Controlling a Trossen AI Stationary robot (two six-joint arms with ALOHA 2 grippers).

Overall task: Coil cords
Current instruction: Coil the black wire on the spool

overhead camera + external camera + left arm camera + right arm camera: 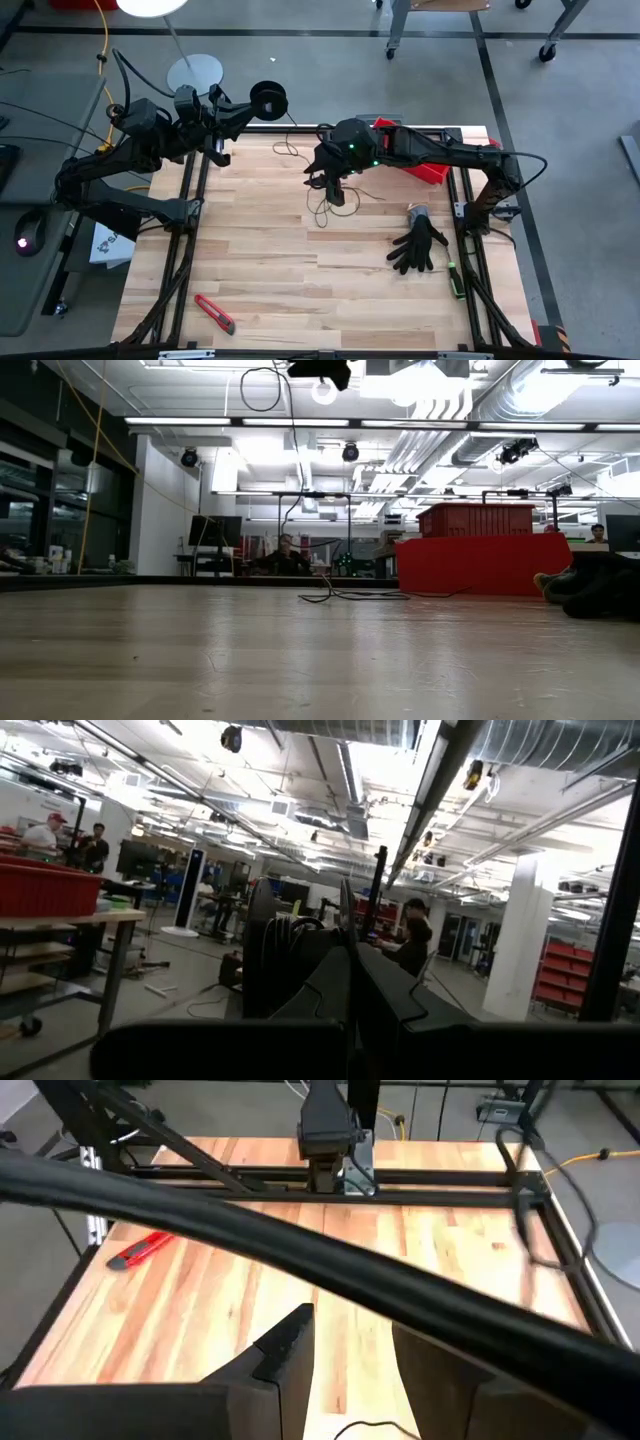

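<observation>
Cord [322, 208] loose mid-table, beneath right pincer [335, 190].

From above, the cord [322, 205] is too thin to be traced whole; part is hidden under the right gripper [337, 192]. In the low view, the black glove [592, 592] is cut off by the picture's edge. The spool [290, 965] is partly covered by the left gripper's fingers [335, 985].

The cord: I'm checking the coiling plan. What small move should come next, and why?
Probably lower the right gripper onto the loose cord. Its fingers stand open above the strands on the table, while the left gripper, shut, holds the spool at the far edge.
</observation>
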